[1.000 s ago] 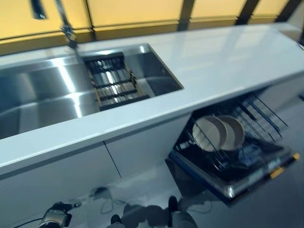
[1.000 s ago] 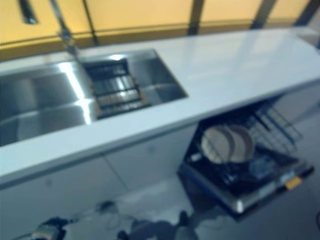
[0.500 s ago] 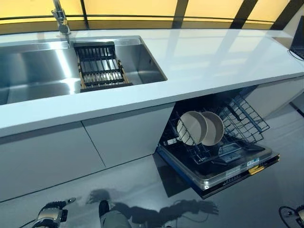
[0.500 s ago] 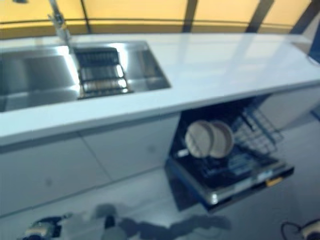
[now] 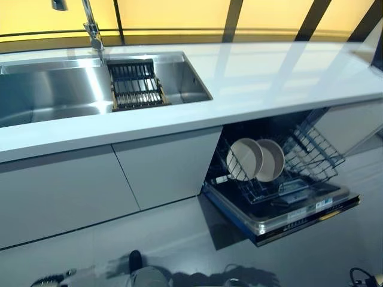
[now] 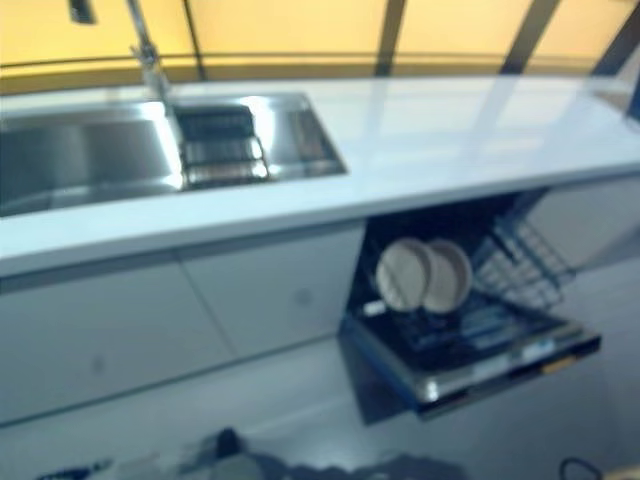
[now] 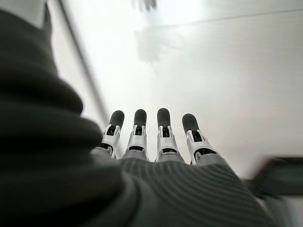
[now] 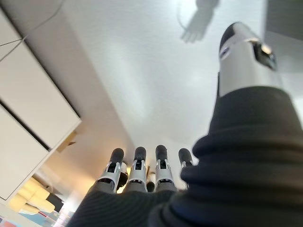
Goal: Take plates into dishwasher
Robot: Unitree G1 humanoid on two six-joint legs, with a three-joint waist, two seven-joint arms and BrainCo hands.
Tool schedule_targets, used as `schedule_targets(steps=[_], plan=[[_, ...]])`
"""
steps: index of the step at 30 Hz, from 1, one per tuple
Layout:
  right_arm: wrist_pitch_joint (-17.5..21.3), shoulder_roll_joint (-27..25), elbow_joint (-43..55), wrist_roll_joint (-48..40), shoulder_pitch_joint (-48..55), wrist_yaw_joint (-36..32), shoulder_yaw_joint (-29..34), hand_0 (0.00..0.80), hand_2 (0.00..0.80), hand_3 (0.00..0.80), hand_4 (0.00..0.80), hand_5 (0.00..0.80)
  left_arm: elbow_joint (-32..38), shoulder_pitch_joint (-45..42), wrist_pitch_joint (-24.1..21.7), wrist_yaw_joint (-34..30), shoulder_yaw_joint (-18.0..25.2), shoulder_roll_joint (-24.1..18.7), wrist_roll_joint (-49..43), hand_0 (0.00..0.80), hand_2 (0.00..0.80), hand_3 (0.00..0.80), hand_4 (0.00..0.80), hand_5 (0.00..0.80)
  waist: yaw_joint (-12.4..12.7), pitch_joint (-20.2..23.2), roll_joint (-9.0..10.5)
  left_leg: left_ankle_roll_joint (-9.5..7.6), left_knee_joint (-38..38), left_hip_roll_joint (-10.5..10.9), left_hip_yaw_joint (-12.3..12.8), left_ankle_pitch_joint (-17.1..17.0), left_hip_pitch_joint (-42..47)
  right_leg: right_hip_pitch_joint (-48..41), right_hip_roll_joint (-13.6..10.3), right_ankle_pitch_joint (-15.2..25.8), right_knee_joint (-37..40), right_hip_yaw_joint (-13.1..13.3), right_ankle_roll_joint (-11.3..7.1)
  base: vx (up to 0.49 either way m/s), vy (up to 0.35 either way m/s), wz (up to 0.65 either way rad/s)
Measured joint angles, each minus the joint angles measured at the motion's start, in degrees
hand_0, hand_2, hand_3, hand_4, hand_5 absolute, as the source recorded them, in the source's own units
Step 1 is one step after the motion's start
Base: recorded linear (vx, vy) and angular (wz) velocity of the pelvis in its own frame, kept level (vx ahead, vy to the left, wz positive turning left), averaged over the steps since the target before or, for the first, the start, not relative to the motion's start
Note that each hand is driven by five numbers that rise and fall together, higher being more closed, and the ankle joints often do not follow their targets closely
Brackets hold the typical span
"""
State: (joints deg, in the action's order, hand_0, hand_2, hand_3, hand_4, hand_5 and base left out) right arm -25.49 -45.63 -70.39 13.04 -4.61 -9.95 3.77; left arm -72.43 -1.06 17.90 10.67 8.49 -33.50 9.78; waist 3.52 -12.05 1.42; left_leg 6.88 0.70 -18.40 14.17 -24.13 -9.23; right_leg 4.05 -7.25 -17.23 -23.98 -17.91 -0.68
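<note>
Two beige plates [image 5: 244,159] [image 5: 272,160] stand upright side by side in the pulled-out lower rack [image 5: 311,149] of the open dishwasher [image 5: 287,212], under the white countertop [image 5: 269,78]. Neither hand is near them. My left hand [image 7: 151,137] hangs low by the floor with straight fingers and holds nothing; only a sliver of it shows at the bottom left of the left eye view [image 5: 51,280]. My right hand [image 8: 137,172] also hangs with fingers and thumb straight and empty, with pale floor beyond it.
A steel sink [image 5: 54,89] with a tap [image 5: 91,27] is set into the counter's left part, and a dark slatted drainer [image 5: 136,85] lies in it. White cabinet fronts [image 5: 161,167] run below. The dishwasher door juts out over the grey floor.
The whole picture has shifted, so the camera has moved. The plates stay in the rack. The left hand shows lower and less at the bottom edge.
</note>
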Motion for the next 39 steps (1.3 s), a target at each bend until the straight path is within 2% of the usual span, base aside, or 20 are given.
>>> schedule_targets(steps=[1, 2, 3, 5, 8, 9, 10, 12, 13, 15, 16, 18, 20, 26, 30, 34, 35, 37, 38, 39], plan=[[0.0, 0.1, -0.6, 0.0, 1.0, 0.5, 0.1, 0.000, 0.000, 0.000, 0.000, 0.000, -0.6, -0.5, 0.1, 0.0, 0.0, 0.3, 0.0, 0.000, 0.000, 0.000, 0.000, 0.000, 0.5, -0.6, 1.42, -0.47, 4.8, 1.7, 0.1, 1.8, -1.3, 0.2, -2.0, 1.4, 0.7, -1.2, 0.69, -0.231, -0.037, 0.18], [0.2, 0.2, -0.7, -0.1, 1.5, 1.4, 0.1, 0.000, 0.000, 0.000, 0.000, 0.000, -0.6, -0.8, 0.2, 0.1, 0.0, 0.9, 0.1, 0.000, 0.000, 0.000, 0.000, 0.000, 0.9, -0.4, 1.92, -2.02, 13.1, 2.6, 1.1, 8.8, -2.6, -1.1, -3.2, 3.1, 3.2, -3.6, 0.03, -0.174, 0.036, 0.00], [0.4, 0.2, -0.7, -0.2, 1.6, 3.0, 0.1, 0.000, 0.000, 0.000, 0.000, 0.000, -0.4, -1.1, 0.0, 0.2, 0.0, 1.5, 0.2, 0.000, 0.000, 0.000, 0.000, 0.000, 0.2, -0.3, 2.47, -2.37, 20.3, 5.6, 1.3, 16.1, -1.6, -3.8, -3.7, 6.3, 8.8, -5.4, -0.13, -0.186, 0.027, 0.28], [1.3, 0.5, -0.4, -0.2, 4.3, 6.0, 1.1, 0.000, 0.000, 0.000, 0.000, 0.000, 2.4, -0.4, -1.3, 0.4, -0.3, 2.1, 0.5, 0.000, 0.000, 0.000, 0.000, 0.000, -2.7, 0.7, 2.77, -2.27, 31.1, 9.4, 1.7, 24.3, -0.1, -6.2, -3.8, 9.1, 14.5, -9.1, -0.17, -0.180, 0.061, 0.70], [1.7, 1.5, 0.3, -0.2, 8.3, 7.9, 1.8, 0.000, 0.000, 0.000, 0.000, 0.000, 4.2, 4.0, -3.8, 0.3, -1.6, 2.7, 1.7, 0.000, 0.000, 0.000, 0.000, 0.000, -7.0, 3.4, 1.70, 0.06, 34.2, 10.6, 4.1, 31.1, 5.5, -5.7, -2.7, 10.1, 15.5, -14.2, 0.11, -0.232, 0.123, 0.94], [1.6, 1.4, 0.4, -0.4, 9.2, 8.4, 2.4, 0.000, 0.000, 0.000, 0.000, 0.000, 4.2, 5.8, -4.5, 0.3, -3.7, 4.0, 2.7, 0.000, 0.000, 0.000, 0.000, 0.000, -8.2, 4.7, 0.41, 0.44, 31.6, 10.7, 3.4, 31.9, 8.0, -4.8, -2.3, 10.1, 14.3, -14.2, 0.07, -0.289, 0.118, 1.16], [1.5, 1.4, 0.6, -0.6, 9.7, 9.0, 2.4, 0.000, 0.000, 0.000, 0.000, 0.000, 4.2, 7.7, -5.2, 0.1, -5.0, 5.9, 3.5, 0.000, 0.000, 0.000, 0.000, 0.000, -10.1, 5.9, -0.56, -0.92, 25.4, 11.2, 1.4, 34.2, 9.7, -3.2, -2.2, 10.1, 12.4, -12.0, 0.08, -0.320, 0.091, 1.25], [0.9, 1.8, 0.8, -2.9, 9.7, 9.6, 2.2, 0.000, 0.000, 0.000, 0.000, 0.000, 4.4, 13.3, -6.0, -0.8, -9.6, 8.8, 4.1, 0.000, 0.000, 0.000, 0.000, 0.000, -11.2, 7.2, -0.94, -3.11, 13.0, 13.3, -0.9, 33.6, 13.3, 4.0, -4.0, 9.2, 1.9, -8.0, 0.30, -0.320, 0.062, 0.94], [0.5, 1.9, 1.7, -3.7, 9.2, 10.3, 2.1, 0.000, 0.000, 0.000, 0.000, 0.000, 5.1, 14.9, -5.8, -1.1, -10.6, 9.2, 3.9, 0.000, 0.000, 0.000, 0.000, 0.000, -11.9, 7.2, -1.30, -3.53, 9.2, 12.7, -2.4, 33.7, 13.8, 7.8, -2.2, 8.0, -0.7, -6.6, -0.74, -0.309, 0.089, 0.44], [0.1, 2.2, 4.4, -4.3, 4.8, 10.5, 1.3, 0.000, 0.000, 0.000, 0.000, 0.000, 5.9, 14.9, -5.6, -1.3, -10.5, 8.0, 3.3, 0.000, 0.000, 0.000, 0.000, 0.000, -12.1, 7.0, 0.30, -3.51, 5.1, 12.0, -4.0, 34.0, 13.9, 10.4, 4.6, 10.8, 9.7, -4.4, 2.03, -0.303, 0.114, 0.27], [-0.3, 1.8, 5.2, -4.3, 4.4, 10.5, 1.2, 0.000, 0.000, 0.000, 0.000, 0.000, 5.9, 14.2, -5.0, -1.3, -10.6, 7.6, 3.3, 0.000, 0.000, 0.000, 0.000, 0.000, -12.0, 7.4, 3.00, -2.54, 4.9, 13.9, -3.7, 34.3, 14.2, 9.7, 4.9, 18.1, 15.4, -4.9, 6.96, -0.229, 0.101, 0.19], [-0.7, 0.3, 5.5, -4.2, 2.6, 10.9, 1.1, 0.000, 0.000, 0.000, 0.000, 0.000, 5.9, 12.4, -4.5, -1.1, -10.7, 8.8, 3.4, 0.000, 0.000, 0.000, 0.000, 0.000, -10.4, 6.9, 2.40, -1.86, 5.0, 13.7, -3.5, 34.5, 14.6, 8.6, 5.1, 19.1, 16.2, -4.7, 6.56, -0.205, 0.113, 0.05], [-0.7, -1.1, 5.6, -4.2, 1.6, 11.9, 1.2, 0.000, 0.000, 0.000, 0.000, 0.000, 5.9, 11.0, -4.5, -0.7, -10.6, 9.1, 3.2, 0.000, 0.000, 0.000, 0.000, 0.000, -9.2, 5.6, -0.17, -2.06, 1.3, 13.8, -3.4, 34.8, 16.6, 8.2, 5.6, 18.9, 15.8, -5.4, 6.28, -0.199, 0.151, 0.14], [-0.8, -1.0, 5.0, -2.6, 1.4, 12.9, 2.4, 0.000, 0.000, 0.000, 0.000, 0.000, 5.9, 5.4, -4.6, -0.2, -10.6, 6.5, 2.2, 0.000, 0.000, 0.000, 0.000, 0.000, -7.1, 4.8, -1.00, -3.55, 1.3, 15.6, -3.3, 33.7, 17.2, 7.6, 3.6, 19.5, 15.8, -5.1, 4.36, -0.120, 0.161, 0.04], [-1.2, -1.0, 5.0, -2.3, 4.2, 14.8, 3.2, 0.000, 0.000, 0.000, 0.000, 0.000, 8.2, 7.3, -4.4, -0.3, -10.8, 5.4, 1.7, 0.000, 0.000, 0.000, 0.000, 0.000, -7.8, 3.5, 0.59, -4.66, 2.3, 16.2, -3.5, 33.0, 16.5, 7.6, 2.4, 20.7, 15.4, -4.3, -0.38, -0.195, 0.022, -0.01], [-1.3, -0.4, 4.7, -1.7, 7.0, 15.6, 6.3, 0.000, 0.000, 0.000, 0.000, 0.000, 8.0, 8.9, -3.5, -0.8, -11.8, 3.9, -0.5, 0.000, 0.000, 0.000, 0.000, 0.000, -10.8, 1.2, 2.50, -6.08, 2.8, 17.2, -6.2, 31.3, 15.2, 8.2, 2.3, 21.4, 14.7, 5.5, -5.97, -0.208, -0.110, 0.31], [-1.5, 0.1, 4.7, -1.7, 6.9, 15.7, 7.0, 0.000, 0.000, 0.000, 0.000, 0.000, 8.6, 7.5, -3.3, -1.7, -11.2, 3.2, -1.1, 0.000, 0.000, 0.000, 0.000, 0.000, -9.8, 1.1, 1.65, -4.92, 1.6, 15.1, -3.2, 29.5, 15.1, 7.5, 3.0, 21.3, 17.6, 3.4, -7.34, -0.265, -0.254, -0.46], [-1.2, 1.0, 4.7, -1.7, 7.0, 15.9, 7.2, 0.000, 0.000, 0.000, 0.000, 0.000, 8.2, 6.4, -2.4, -2.4, -7.9, 3.6, -2.1, 0.000, 0.000, 0.000, 0.000, 0.000, -8.8, 0.3, -1.18, -4.33, 1.1, 11.3, -0.2, 28.8, 15.0, 8.2, 1.7, 19.5, 9.1, 3.2, -5.17, -0.224, -0.275, -0.55], [-1.1, 1.2, 4.7, -1.7, 7.3, 15.9, 7.2, 0.000, 0.000, 0.000, 0.000, 0.000, 7.9, 6.0, -2.1, -2.6, -7.6, 3.7, -2.2, 0.000, 0.000, 0.000, 0.000, 0.000, -8.7, 0.3, -1.76, -4.17, 1.1, 10.5, 0.0, 28.6, 15.0, 7.9, 0.4, 19.0, 7.3, 3.6, -5.75, -0.164, -0.278, -0.25], [-0.6, 1.7, 4.4, -1.7, 7.3, 16.6, 7.2, 0.000, 0.000, 0.000, 0.000, 0.000, 6.8, 5.2, -1.9, -3.1, -7.1, 3.5, -2.3, 0.000, 0.000, 0.000, 0.000, 0.000, -8.1, 0.3, -2.10, -4.14, 1.3, 9.8, 0.5, 28.5, 15.1, 6.2, -3.6, 17.9, 4.7, 5.0, -7.40, -0.116, -0.384, -0.35]])
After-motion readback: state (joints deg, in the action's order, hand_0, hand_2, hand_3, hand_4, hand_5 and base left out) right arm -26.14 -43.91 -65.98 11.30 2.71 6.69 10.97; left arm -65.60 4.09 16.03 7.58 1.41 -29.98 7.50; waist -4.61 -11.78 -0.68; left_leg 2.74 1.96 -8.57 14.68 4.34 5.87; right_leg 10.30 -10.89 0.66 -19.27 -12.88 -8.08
